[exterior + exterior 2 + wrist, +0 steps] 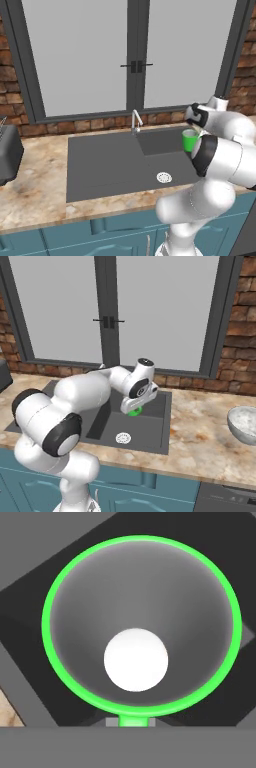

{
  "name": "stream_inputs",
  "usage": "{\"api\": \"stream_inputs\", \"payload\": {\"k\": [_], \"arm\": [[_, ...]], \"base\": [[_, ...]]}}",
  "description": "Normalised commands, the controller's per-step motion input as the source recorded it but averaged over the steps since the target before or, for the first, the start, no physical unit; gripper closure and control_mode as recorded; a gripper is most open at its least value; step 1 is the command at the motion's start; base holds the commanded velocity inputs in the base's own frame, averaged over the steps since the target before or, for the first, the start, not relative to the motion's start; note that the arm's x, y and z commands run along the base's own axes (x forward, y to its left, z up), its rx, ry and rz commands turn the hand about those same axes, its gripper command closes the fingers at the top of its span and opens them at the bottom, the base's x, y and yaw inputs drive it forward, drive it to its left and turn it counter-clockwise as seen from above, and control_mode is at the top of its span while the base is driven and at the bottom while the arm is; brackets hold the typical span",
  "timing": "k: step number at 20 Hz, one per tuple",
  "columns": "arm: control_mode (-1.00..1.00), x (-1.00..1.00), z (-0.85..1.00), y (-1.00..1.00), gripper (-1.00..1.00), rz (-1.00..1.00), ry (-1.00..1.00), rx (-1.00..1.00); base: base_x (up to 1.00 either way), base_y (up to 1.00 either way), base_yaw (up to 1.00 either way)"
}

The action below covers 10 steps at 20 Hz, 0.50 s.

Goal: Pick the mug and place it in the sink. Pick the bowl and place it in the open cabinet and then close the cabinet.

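Observation:
The green mug [190, 140] hangs just under my hand over the right part of the dark grey sink [110, 165]. My gripper [194, 132] is shut on the mug, gripping it by its handle. From the hand camera I look straight down into the mug [140, 627], its green rim wide and its handle at the bottom edge, with the dark basin [30, 557] behind it. From the right, the mug [135, 411] peeks out green below the gripper [133, 406], above the sink [150, 431]. The grey bowl [244, 425] sits on the counter far right. No open cabinet is in view.
A chrome faucet [135, 121] stands at the sink's back edge, and the round drain [164, 177] lies near the front. A dark appliance [7, 155] sits on the counter at far left. Stone counter [200, 431] lies between sink and bowl. Large windows fill the wall behind.

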Motion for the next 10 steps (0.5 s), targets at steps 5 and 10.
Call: {"api": "stream_inputs", "payload": {"k": [5, 10], "arm": [[-1.0, 0.08, -0.23, 0.18, 1.0, 0.15, 0.01, 0.0], [-1.0, 0.17, -0.27, 0.11, 1.0, 0.13, 0.0, 0.0]], "base": [[0.0, 0.0, 0.0], [0.0, 0.0, 0.0]]}}
